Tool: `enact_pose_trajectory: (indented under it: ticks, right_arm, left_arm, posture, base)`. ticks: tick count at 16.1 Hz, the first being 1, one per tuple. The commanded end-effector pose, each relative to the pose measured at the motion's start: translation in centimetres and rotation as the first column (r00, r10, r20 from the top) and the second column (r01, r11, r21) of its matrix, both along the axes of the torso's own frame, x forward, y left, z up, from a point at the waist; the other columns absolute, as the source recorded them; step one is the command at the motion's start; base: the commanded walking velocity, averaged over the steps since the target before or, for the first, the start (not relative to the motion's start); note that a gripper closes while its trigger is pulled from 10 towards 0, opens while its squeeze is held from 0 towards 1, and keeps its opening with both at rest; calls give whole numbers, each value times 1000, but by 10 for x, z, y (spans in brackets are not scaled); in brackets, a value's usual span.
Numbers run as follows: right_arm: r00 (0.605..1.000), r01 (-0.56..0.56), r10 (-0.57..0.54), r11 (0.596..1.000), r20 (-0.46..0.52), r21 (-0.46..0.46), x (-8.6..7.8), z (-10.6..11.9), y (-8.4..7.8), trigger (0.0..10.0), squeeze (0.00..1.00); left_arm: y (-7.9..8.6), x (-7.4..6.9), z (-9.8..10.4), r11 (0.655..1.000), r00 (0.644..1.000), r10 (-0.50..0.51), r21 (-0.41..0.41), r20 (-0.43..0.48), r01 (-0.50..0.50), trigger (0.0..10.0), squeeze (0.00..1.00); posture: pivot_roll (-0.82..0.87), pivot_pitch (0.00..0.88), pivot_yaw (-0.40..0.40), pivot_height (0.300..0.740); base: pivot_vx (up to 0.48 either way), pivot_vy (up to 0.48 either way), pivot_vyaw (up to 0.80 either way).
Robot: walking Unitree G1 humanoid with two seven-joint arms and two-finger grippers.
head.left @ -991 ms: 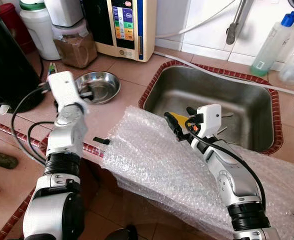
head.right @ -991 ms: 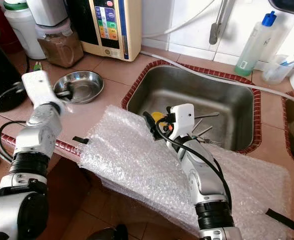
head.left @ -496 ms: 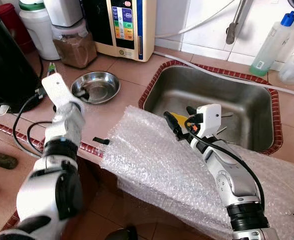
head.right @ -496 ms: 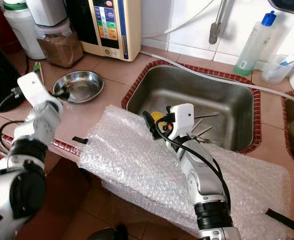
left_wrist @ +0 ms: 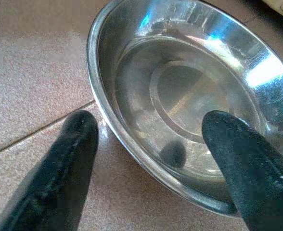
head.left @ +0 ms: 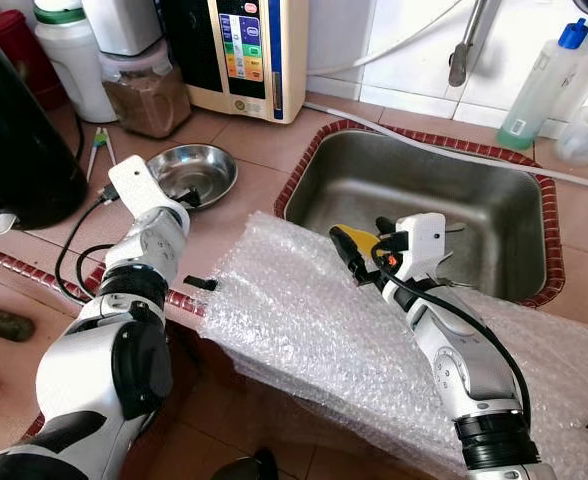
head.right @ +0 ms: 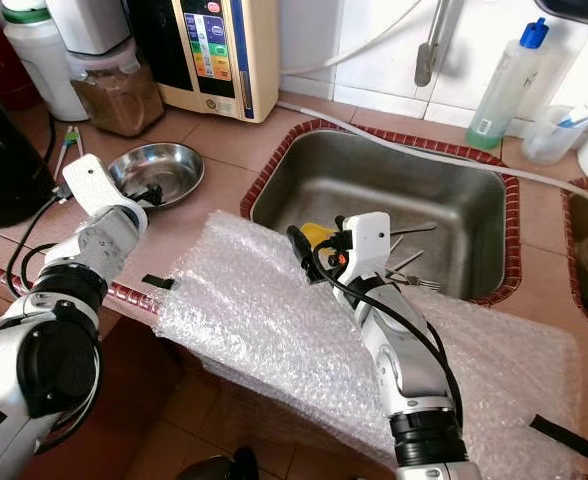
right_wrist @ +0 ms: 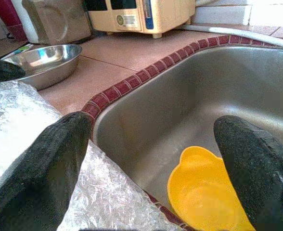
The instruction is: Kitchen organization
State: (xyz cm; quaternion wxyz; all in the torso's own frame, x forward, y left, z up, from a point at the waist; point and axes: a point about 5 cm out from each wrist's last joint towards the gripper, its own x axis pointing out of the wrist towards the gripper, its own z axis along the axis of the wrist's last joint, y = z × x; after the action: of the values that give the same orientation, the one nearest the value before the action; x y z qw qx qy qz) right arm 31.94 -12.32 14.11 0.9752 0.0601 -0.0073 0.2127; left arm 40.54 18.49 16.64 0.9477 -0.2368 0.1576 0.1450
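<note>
From the head, the left hand (head.left: 181, 192) sits at the near rim of a shiny steel bowl (head.left: 196, 172) on the tiled surface (head.left: 254, 140), while the right hand (head.left: 362, 250) hovers at the sink (head.left: 424, 195) edge above bubble wrap (head.left: 304, 320).

The left wrist view shows fingers (left_wrist: 69, 159) spread apart, straddling the bowl's rim.

The right wrist view reveals fingers (right_wrist: 50, 159) apart over a yellow cup (right_wrist: 204, 192) in the sink.

Small tiled kitchen corner, daylight coming in

Counter (head.left: 244, 135) is reddish-brown tile with a dark red mosaic trim along the edges, wall (head.left: 394, 25) behind is plain white tile. Steel sink (head.left: 494, 215) is sunk into the counter, faucet (head.left: 461, 45) hanging over it. Floor (head.left: 4, 350) below looks like the same terracotta tile.
</note>
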Motion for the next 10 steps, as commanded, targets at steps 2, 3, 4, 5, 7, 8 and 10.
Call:
enact_pose_trajectory:
  ticks: [2,3,4,5,7,8,10]
  right_arm:
    - [1000,6,-6,1000,6,-1,-2,1,-2,10000,420]
    - [1000,9,-9,1000,6,1,-1,1,-2,10000,420]
    - [1000,10,-10,1000,6,1,-1,1,-2,10000,416]
    - [1000,10,-10,1000,6,1,-1,1,-1,10000,420]
    - [1000,11,-11,1000,6,0,-1,1,-1,10000,420]
    - [1000,12,-12,1000,6,0,-1,1,-1,10000,416]
    - [1000,12,-12,1000,7,-1,0,1,-2,10000,424]
  left_arm:
    - [-5,-1,-6,998,999,-14,-60,-39,12,0,0]
    - [-4,-1,-5,997,999,-16,-73,-41,13,0,0]
    - [-4,0,-5,997,999,-16,-75,-42,13,0,0]
    - [-4,0,-4,997,999,-22,-74,-38,20,0,0]
    - [-3,1,-1,999,999,-52,-9,-15,52,0,0]
    - [-2,0,-3,999,998,-50,-15,-23,50,0,0]
    - [-1,-1,-6,998,997,-67,8,-32,67,0,0]
  posture:
    - [-55,121,92,740]
    - [-53,120,94,740]
    - [-53,119,94,740]
    - [-53,118,95,740]
    - [-51,116,95,740]
    - [-50,115,95,740]
    - [-47,114,93,740]
  base:
    - [0,0,0]
    - [0,0,0]
    - [0,0,0]
    - [0,0,0]
    - [0,0,0]
    - [0,0,0]
    - [0,0,0]
